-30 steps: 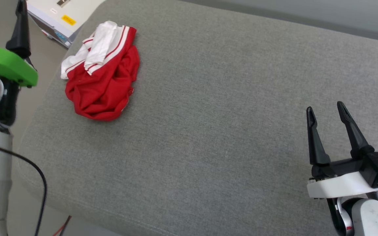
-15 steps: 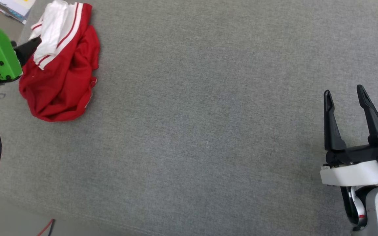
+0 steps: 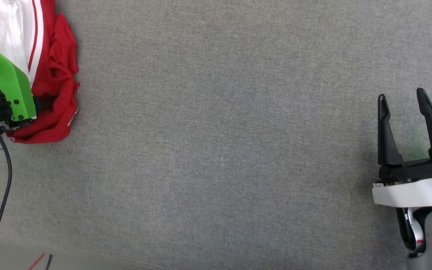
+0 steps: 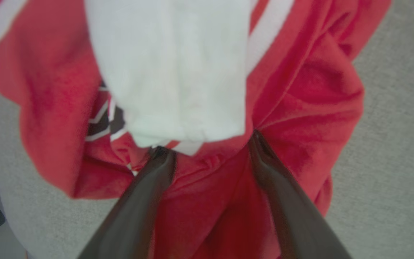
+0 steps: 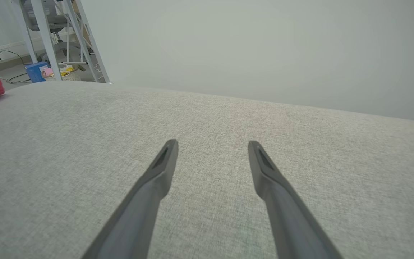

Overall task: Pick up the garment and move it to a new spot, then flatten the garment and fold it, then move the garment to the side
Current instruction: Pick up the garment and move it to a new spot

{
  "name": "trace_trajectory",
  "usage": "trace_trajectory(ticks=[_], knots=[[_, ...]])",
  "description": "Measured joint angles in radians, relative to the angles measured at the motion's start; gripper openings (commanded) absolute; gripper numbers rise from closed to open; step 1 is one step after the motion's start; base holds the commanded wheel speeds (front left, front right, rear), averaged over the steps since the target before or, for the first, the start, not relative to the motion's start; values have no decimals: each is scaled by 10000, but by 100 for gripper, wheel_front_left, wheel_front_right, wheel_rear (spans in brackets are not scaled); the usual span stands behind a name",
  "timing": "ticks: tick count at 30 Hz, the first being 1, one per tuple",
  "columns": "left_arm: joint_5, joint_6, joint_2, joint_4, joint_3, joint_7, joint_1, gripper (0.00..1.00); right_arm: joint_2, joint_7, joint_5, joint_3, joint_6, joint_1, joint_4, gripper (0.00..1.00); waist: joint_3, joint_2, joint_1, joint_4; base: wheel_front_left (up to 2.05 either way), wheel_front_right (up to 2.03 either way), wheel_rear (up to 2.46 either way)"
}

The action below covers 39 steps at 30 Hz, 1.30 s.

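Red jersey [image 3: 56, 93], crumpled on grey upholstery [image 3: 219, 131] at the head view's upper left, lay between the spread fingers of the left gripper [image 4: 208, 144] (tips in its folds, nothing clamped). Pick-up seemed in hand; next, closing on a fold. The right gripper [image 3: 401, 95] hung wide, lower right.

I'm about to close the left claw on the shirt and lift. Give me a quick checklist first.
1. Left claw open: ok, fingers spread.
2. Shirt between its fingers: ok, red folds fill the gap.
3. Depth of bite: cannot tell; the tips meet the cloth.
4. Right claw out of the way: ok, open over bare cushion, apart from the shirt.
5. New spot free: ok, mid-cushion is bare.
6. Cable free of the shirt: cannot tell.
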State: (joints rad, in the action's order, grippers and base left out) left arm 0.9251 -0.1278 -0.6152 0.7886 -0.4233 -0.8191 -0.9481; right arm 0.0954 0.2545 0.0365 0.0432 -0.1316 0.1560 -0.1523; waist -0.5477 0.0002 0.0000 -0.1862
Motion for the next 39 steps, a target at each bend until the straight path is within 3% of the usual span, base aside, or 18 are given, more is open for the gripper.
trace_trajectory(ticks=[2,3,4,5,10,17,22,28,34,39], knots=[[10,0,6,25,-138,56,-12,100,2,-2,0,15,2,2,13,100,-45,0,0,10,0,0,0],[67,0,4,23,-196,86,-10,64,2,-2,0,19,2,2,31,100,-30,0,0,7,0,0,0],[84,0,-4,-2,-280,127,-6,14,0,-2,-2,23,2,2,38,100,3,0,0,0,0,0,0],[94,0,-19,-8,-347,178,4,0,0,0,-2,25,2,2,48,100,39,0,0,-9,0,0,0],[109,0,-174,-259,-740,976,178,0,-40,0,12,48,2,1,127,100,398,0,1,-78,0,0,0],[88,0,-871,-1536,-1360,2040,355,0,-270,13,130,121,0,-178,311,100,1239,-1,0,-118,0,0,0],[73,0,-1356,-2917,-1996,2209,351,0,-393,13,234,142,2,-385,401,100,1945,-1,0,-102,0,0,0],[-144,0,-1398,-4525,-2855,2205,244,0,-439,25,410,140,0,-518,414,100,2592,-1,-1,89,0,0,0],[-320,0,-652,-5657,-3787,2257,-139,0,-454,33,759,96,2,-510,426,100,2827,-1,-1,715,0,0,0],[-401,0,754,-5902,-4709,2661,-960,0,-456,50,869,69,0,-483,426,100,2808,0,0,1372,0,0,0]])
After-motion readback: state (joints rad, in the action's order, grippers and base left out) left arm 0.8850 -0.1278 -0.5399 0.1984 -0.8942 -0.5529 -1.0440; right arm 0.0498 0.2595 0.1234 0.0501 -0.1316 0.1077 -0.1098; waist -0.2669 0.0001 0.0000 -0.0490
